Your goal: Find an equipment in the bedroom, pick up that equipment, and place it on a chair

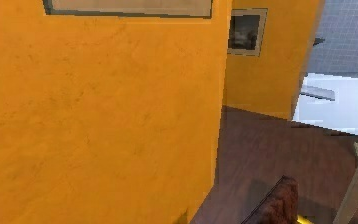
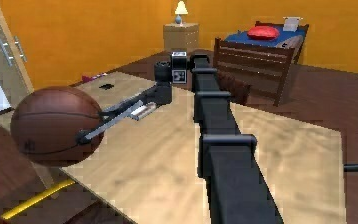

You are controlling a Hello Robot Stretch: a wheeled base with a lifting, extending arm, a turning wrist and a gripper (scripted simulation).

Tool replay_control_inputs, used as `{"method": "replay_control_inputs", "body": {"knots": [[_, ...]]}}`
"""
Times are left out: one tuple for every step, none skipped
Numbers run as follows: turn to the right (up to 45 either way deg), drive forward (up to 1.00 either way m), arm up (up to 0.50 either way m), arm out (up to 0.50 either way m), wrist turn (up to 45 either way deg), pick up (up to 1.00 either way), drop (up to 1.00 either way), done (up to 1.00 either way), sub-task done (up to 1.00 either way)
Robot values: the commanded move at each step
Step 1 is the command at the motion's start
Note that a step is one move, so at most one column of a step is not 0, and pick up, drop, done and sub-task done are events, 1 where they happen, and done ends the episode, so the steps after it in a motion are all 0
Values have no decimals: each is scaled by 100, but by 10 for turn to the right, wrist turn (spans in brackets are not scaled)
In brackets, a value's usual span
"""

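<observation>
- The dark arm (image 2: 227,150) is reaching up from the bottom edge of the arm side view, just right of the middle, across a pale wooden table (image 2: 297,150).
- At its far end the gripper (image 2: 92,132) is angling down toward the left of the frame, with its thin fingers (image 2: 117,118) lying against a big brown basketball (image 2: 42,120).
- That basketball is sitting at the left of the frame and hanging at the finger end. It is overlapping the table's corner and the dark floor beyond, and it looks clear of both, so the gripper is holding it.
- Whether the jaws are released or clenched, I cannot tell from here.
- A flat dark thing (image 2: 107,88) is lying on the table's far left part, and a small pale thing (image 2: 142,110) is lying just beside the gripper's body.
- At the upper right a dark-framed bed (image 2: 257,55) is showing blue bedding and a red pillow.
- At the top centre a lamp (image 2: 181,10) is glowing on a small nightstand (image 2: 182,38).
- In the forward view an orange wall (image 1: 107,110) is looming over the left half, with a framed picture (image 1: 127,8) at the top edge.
- A second framed picture (image 1: 247,30) is hanging on the farther wall at the upper right, above dark wooden floor (image 1: 267,150).
</observation>
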Motion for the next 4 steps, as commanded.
{"method": "replay_control_inputs", "body": {"knots": [[0,0,-36,0,0,0,0,0,0],[0,0,-50,0,0,0,0,0,0],[0,0,0,0,0,0,100,0,0],[0,0,0,-10,0,0,0,0,0]]}}
